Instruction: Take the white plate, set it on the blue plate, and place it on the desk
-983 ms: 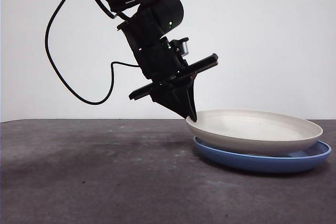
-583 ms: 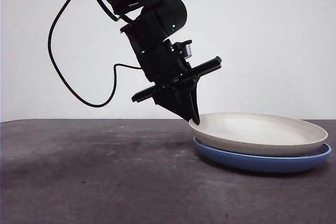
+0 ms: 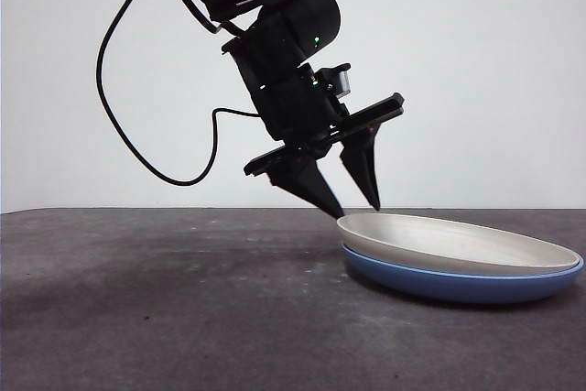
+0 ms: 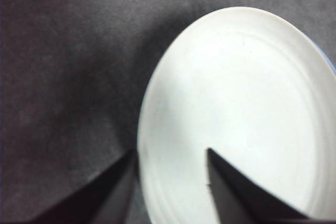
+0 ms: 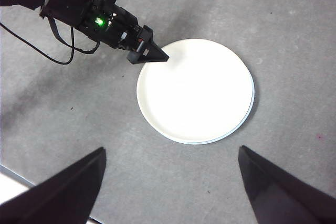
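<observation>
white plate (image 3: pixel 458 244) nested on blue plate (image 3: pixel 458 283) | left gripper (image 3: pixel 352 203) spread, apparently clear of rim; right gripper (image 5: pixel 170 187) wide, high

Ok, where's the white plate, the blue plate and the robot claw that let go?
white plate (image 3: pixel 458 243): front view, its inside surface.
blue plate (image 3: pixel 458 287): front view, outer wall under the white one.
left gripper (image 3: pixel 352 200): front view, between its open jaws' tips.

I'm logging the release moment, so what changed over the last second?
The left gripper opened and let go of the white plate, whose raised near edge dropped so it now lies slightly tilted, nested on the blue plate. The gripper hangs just above that rim. The blue plate stayed put on the desk; the right gripper waits high above, open.
</observation>
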Motion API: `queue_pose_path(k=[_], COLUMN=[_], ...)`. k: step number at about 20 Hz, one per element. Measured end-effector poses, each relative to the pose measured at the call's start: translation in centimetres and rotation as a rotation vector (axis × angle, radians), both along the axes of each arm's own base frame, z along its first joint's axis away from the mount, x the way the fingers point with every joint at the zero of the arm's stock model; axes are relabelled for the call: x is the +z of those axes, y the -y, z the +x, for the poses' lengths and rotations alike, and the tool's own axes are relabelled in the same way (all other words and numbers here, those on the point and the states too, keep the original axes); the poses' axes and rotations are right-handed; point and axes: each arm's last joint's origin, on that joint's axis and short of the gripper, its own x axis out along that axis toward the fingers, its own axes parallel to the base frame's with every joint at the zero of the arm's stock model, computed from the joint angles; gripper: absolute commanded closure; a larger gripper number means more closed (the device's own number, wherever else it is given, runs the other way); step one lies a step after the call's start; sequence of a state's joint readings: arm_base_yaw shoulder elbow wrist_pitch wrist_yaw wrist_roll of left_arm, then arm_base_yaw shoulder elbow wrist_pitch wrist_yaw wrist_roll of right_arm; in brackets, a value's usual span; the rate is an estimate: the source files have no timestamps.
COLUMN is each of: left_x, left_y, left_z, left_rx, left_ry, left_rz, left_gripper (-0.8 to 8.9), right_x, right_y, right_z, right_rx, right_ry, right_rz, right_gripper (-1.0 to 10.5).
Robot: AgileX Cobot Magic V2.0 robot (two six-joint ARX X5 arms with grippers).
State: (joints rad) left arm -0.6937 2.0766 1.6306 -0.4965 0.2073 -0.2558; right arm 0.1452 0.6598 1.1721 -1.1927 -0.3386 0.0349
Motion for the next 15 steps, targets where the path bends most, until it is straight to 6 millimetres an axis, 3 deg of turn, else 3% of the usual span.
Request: queue_pose_path(k=[5,8,10,15], left_x=[1.7,3.5,6.6,18.0], left_y=[-0.7,-2.2,-3.6,-9.8], left_z=[0.6,1.0,0.3,-4.0], left_rx=[0.017,0.033,0.038,0.082], left_ry=[-0.028,-0.010,0.040,0.283], left_rz=[0.025,0.026,-0.001,-0.136], left_gripper=[4.27,4.28,4.28,4.30], right_x=[0.0,0.0,0.0,0.0], right_y=[0.0,0.0,0.0,0.0], right_z=[0.0,0.0,0.0,0.0], right_rx=[0.000,-0.001,-0.002,-0.002], right_ry=[-0.001,-0.003,-0.003,-0.003], right_rz=[0.000,-0.001,-0.002,-0.002], right_gripper=[5.4,5.4,5.4,5.4])
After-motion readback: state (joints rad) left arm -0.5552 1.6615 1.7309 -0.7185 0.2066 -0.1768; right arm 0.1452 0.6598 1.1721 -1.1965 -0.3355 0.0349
